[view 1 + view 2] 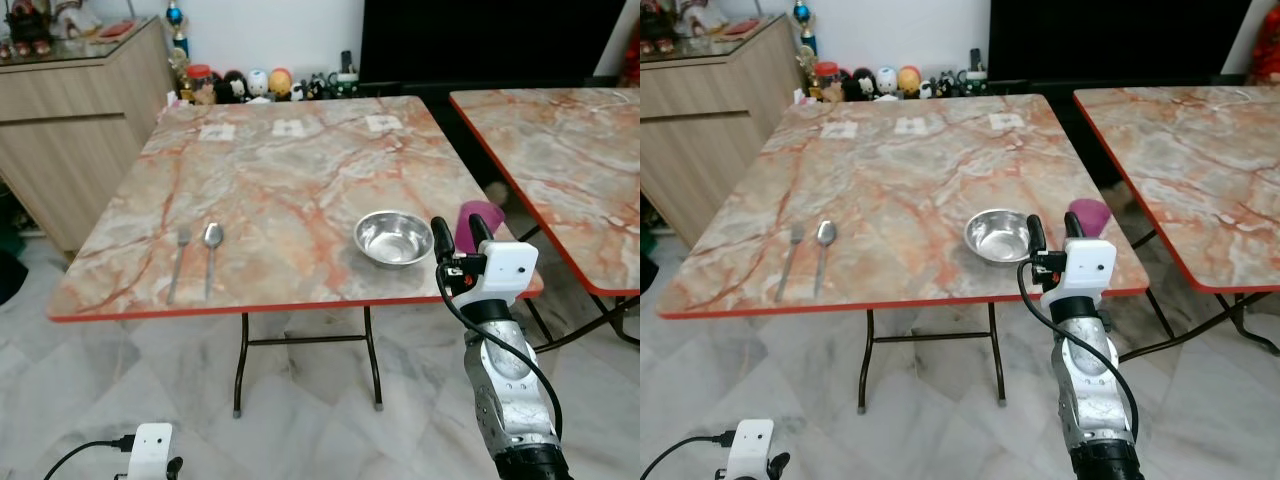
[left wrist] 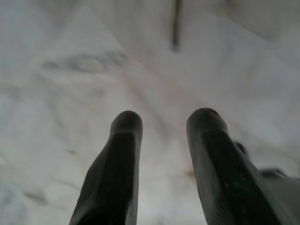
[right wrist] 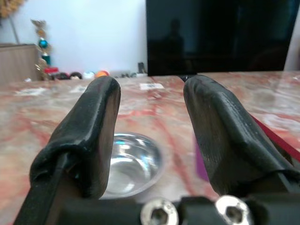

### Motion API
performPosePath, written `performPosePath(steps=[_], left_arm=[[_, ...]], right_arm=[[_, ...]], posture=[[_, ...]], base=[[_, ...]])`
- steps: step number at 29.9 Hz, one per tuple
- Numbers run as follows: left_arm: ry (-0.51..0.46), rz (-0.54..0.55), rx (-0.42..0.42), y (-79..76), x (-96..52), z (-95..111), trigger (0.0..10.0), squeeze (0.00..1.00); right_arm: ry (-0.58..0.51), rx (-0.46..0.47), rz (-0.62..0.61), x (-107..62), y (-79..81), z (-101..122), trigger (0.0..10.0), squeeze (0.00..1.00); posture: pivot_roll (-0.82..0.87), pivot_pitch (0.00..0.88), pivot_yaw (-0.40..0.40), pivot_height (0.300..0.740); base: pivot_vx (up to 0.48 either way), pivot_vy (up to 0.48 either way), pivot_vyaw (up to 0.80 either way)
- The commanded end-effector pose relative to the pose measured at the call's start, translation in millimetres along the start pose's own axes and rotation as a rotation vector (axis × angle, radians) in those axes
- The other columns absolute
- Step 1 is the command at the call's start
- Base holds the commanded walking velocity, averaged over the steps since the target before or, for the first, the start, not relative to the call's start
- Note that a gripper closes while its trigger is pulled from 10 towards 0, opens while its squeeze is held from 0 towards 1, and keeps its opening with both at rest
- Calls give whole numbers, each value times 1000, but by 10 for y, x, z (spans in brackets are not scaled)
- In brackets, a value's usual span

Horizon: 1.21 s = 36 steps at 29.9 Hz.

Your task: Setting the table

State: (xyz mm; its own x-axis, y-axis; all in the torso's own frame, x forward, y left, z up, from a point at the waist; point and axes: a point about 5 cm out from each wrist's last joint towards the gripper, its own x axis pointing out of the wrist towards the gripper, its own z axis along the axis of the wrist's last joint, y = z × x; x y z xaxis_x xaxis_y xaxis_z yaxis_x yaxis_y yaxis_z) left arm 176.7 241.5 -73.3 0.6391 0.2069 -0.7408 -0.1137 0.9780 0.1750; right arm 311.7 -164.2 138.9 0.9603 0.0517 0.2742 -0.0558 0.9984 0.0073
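Marble-patterned table [image 1: 290, 170] on pale tiled floor [image 1: 320, 400]; steel bowl [image 1: 393, 238], fork [image 1: 179, 262], spoon [image 1: 211, 255] on it. Right gripper [image 1: 460, 232] spread and empty at table's near edge. Left gripper [image 2: 164, 122] parted above floor.

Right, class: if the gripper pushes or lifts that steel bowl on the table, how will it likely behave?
The bowl looks thin, polished metal, so probably stiff, light and slippery between the fingers. Its shallow rounded shape suggests it would slide on the smooth marbled table rather than tip. It sits near the front edge, where the open right gripper hovers, so a careless push might send it off.
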Motion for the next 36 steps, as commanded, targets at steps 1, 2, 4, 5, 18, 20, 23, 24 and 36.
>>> performPosePath(steps=[1, 2, 4, 5, 18, 20, 23, 24, 36], left_arm=[[50, -5, -17, -27, -27, -126, 10000, 0], [50, -5, -17, -27, -27, -126, 10000, 0], [74, 0, -25, -15, -53, -213, 10000, 0], [81, 1, -28, -6, -62, -239, 10000, 0], [143, 23, -41, 109, -136, -439, 10000, 0], [147, 23, -42, 108, -142, -455, 10000, 0], [153, 22, -47, 103, -154, -484, 10000, 0], [153, 22, -48, 104, -156, -489, 10000, 0], [156, 12, -33, 129, -164, -503, 10000, 0]], right_arm=[[34, -4, 11, 10, -10, -43, 10000, 0], [34, -4, 11, 10, -10, -43, 10000, 0], [66, -15, 19, -5, -9, -109, 10000, 0], [71, -15, 19, -8, -6, -118, 10000, 0], [67, 14, 71, -32, 161, -120, 10000, 0], [65, 14, 73, -31, 165, -112, 10000, 0], [68, 15, 79, -43, 179, -117, 10000, 0], [69, 15, 80, -49, 182, -119, 10000, 0], [70, 25, 99, -58, 246, -126, 10000, 0]], posture=[[-89, 0, 32, 740], [-89, 0, 32, 740], [-79, 0, 32, 740], [-74, 0, 32, 740], [-62, 0, 34, 740], [-60, 0, 34, 740], [-56, 0, 33, 740], [-55, 0, 32, 740], [-55, 0, 40, 740]], base=[[0, 0, 0], [0, 0, 0], [0, 0, 0], [0, 0, 0], [0, 0, 0], [0, 0, 0], [249, 0, 0], [251, 0, 0], [307, 0, 0]])
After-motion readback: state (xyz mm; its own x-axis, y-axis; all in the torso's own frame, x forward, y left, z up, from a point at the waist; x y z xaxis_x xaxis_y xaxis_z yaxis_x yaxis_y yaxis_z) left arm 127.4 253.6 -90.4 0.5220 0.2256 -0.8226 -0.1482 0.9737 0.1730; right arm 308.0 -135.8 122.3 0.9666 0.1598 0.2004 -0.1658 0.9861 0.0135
